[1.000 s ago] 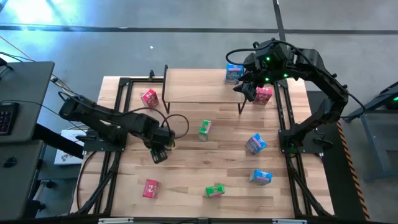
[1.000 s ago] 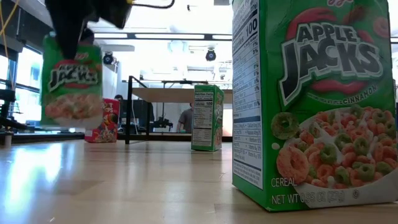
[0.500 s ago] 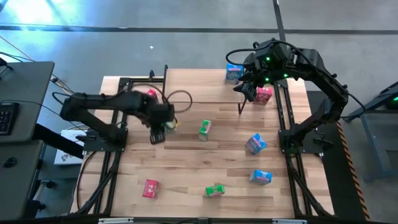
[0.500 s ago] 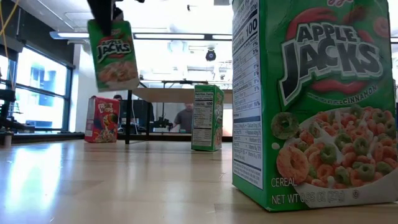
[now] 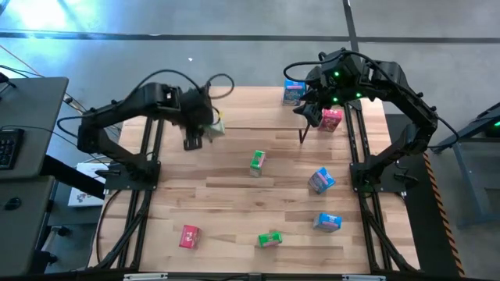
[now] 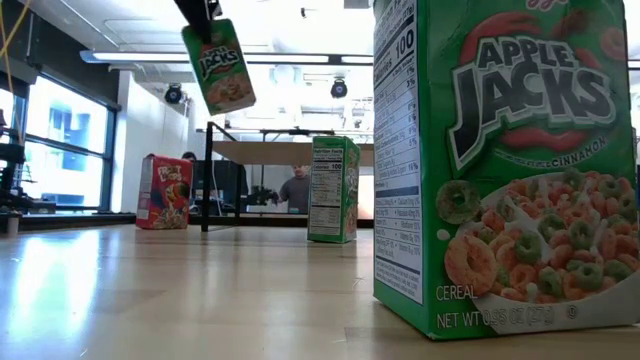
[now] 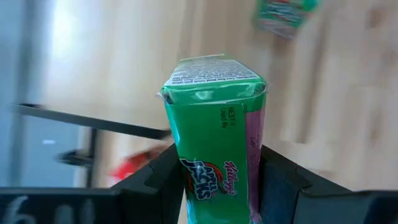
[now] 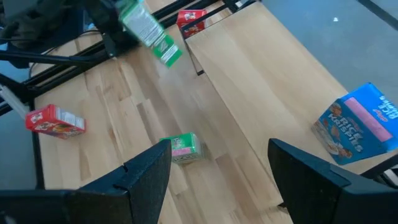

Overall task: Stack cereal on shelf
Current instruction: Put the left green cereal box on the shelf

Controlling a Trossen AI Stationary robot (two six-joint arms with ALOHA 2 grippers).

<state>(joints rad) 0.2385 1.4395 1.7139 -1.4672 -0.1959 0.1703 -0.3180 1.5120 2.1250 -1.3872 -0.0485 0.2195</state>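
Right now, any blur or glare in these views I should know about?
Left wrist view: background smeared, held green box sharp between the fingers. Right wrist view: that box and the left arm are streaked. Low view: bright windows and ceiling lights wash out the room; near green box sharp. High view: glare on the floor, top left.

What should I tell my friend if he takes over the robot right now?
Left gripper: shut on a green cereal box, up in the air by the shelf's left end.
Right gripper: open, empty, over the shelf's right end.
Done: one blue box stands on the shelf.
Left: place the held box, then the others scattered on the table.
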